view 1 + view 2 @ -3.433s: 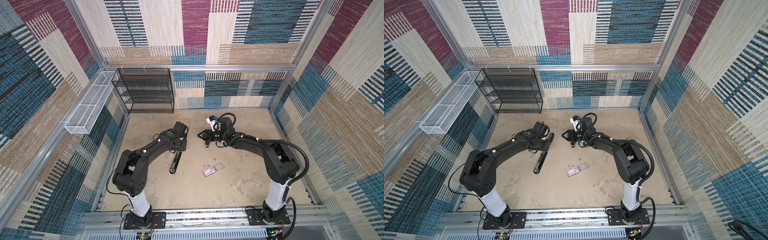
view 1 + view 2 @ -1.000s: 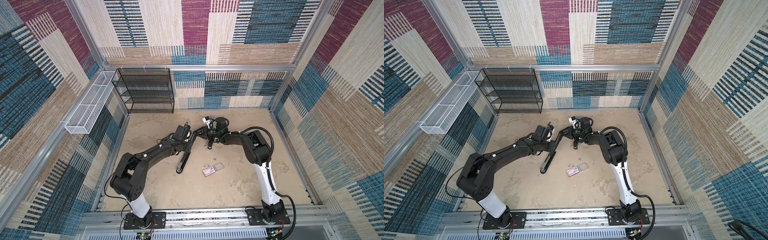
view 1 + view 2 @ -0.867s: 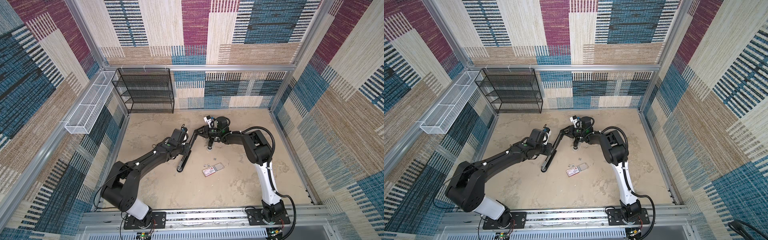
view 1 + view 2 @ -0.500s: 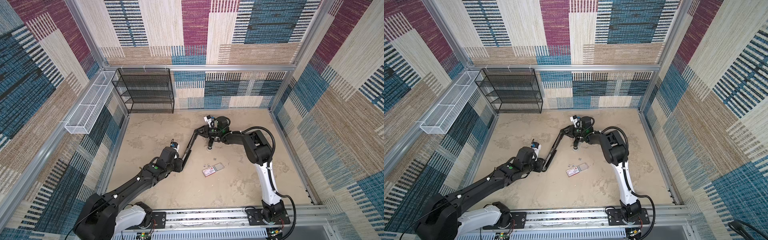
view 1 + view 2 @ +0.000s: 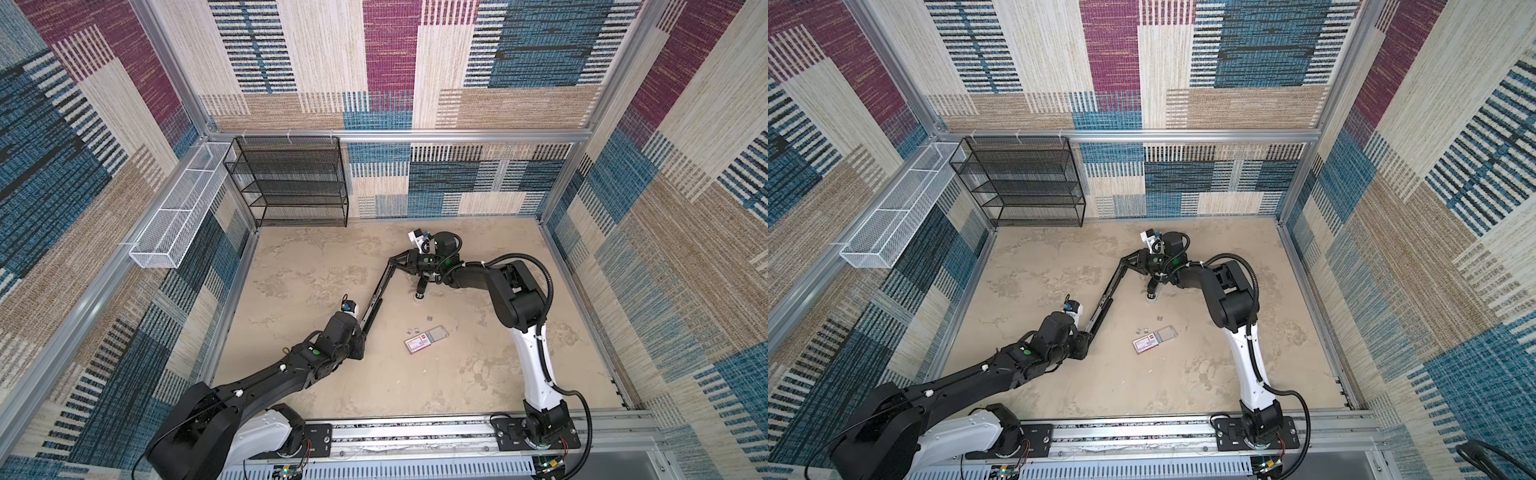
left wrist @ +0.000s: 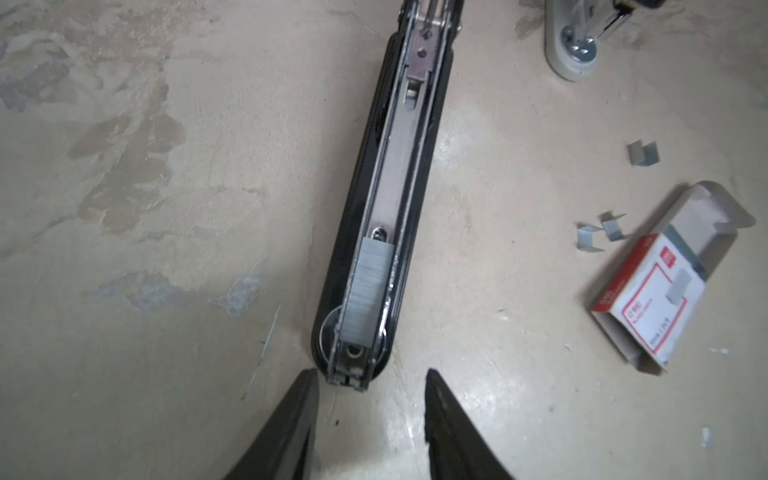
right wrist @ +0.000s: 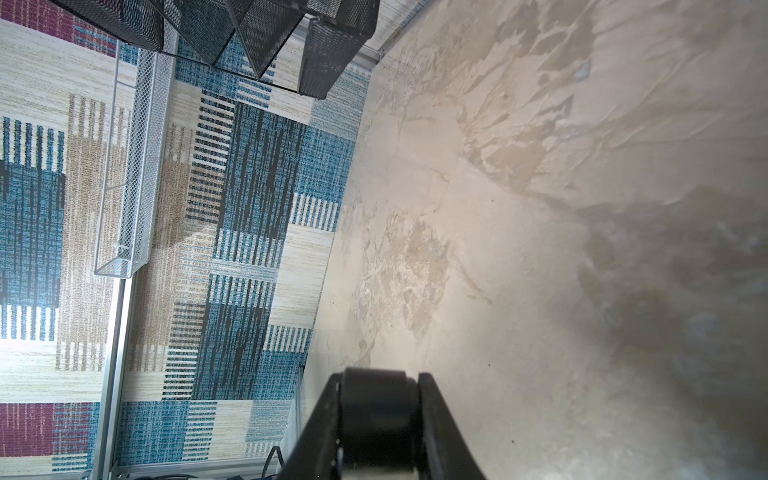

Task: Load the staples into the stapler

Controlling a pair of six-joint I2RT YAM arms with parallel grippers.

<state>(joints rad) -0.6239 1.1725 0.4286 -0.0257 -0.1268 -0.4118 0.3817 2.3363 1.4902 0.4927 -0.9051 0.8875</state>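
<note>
The black stapler (image 5: 376,297) (image 5: 1106,297) lies opened out, its long metal channel (image 6: 399,166) facing up. A grey strip of staples (image 6: 368,286) sits in the channel near its front tip. My left gripper (image 6: 372,376) (image 5: 355,336) is open just short of that tip, with nothing between its fingers. My right gripper (image 7: 378,376) (image 5: 409,262) is shut on the stapler's raised black far end. The red-and-white staples box (image 6: 660,282) (image 5: 424,340) lies flat with its grey tray slid partly out. Loose staple bits (image 6: 642,154) lie next to the box.
A pale-footed metal part (image 6: 575,62) (image 5: 417,296) reaches from the right gripper down to the table. A black wire shelf (image 5: 291,183) stands at the back left. A white mesh basket (image 5: 178,212) hangs on the left wall.
My left arm has drawn back along the stapler from near its hinge to its front tip. The right gripper has taken hold of the stapler.
</note>
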